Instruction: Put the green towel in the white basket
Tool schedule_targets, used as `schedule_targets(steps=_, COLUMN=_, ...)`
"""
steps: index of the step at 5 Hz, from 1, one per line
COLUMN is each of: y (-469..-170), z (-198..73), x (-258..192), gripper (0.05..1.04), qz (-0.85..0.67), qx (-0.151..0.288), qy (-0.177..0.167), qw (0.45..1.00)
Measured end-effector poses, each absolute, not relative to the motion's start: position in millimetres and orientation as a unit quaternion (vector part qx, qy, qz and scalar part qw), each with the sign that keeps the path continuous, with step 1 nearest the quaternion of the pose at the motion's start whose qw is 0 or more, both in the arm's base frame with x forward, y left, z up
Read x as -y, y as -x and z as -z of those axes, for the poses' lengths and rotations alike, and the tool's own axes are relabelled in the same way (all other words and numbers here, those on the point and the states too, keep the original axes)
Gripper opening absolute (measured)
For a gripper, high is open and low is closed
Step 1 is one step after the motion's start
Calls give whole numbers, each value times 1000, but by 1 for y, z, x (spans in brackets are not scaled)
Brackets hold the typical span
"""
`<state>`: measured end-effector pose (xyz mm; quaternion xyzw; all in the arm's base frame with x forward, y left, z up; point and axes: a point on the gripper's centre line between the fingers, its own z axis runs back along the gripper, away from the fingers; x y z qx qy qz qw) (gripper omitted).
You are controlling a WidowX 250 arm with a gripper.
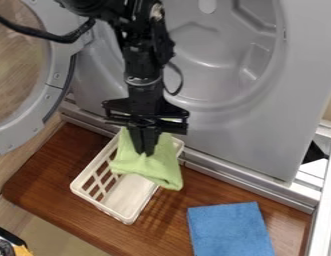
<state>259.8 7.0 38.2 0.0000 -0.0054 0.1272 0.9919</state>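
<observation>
the step in hand is, i think, the placing: the 2 black metal fingers are narrow, closed on the light green cloth towel, over the far part of the white rectangular lattice basket. the next move asks for a small shift inward, then lowering and opening. the towel looks soft and thin; it hangs in loose folds, with its lower corner past the basket's right rim, so this corner could stay outside.
</observation>
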Motion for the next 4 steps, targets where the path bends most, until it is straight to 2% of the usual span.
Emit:
schedule_targets(steps=1, y=-269, z=-17, x=-22, gripper=53, qz=-143, qx=-22, qy=-17, qw=989)
schedule_targets(steps=2, y=-273, z=7, x=-30, gripper=53, qz=-152, qx=-40, qy=-19, qw=987)
schedule_targets(steps=3, y=-272, z=40, x=-34, gripper=52, qz=-153, qx=-76, qy=-31, qw=985)
schedule_targets(steps=4, y=-270, z=55, x=-34, gripper=68, qz=-149, qx=-91, qy=-35, qw=984)
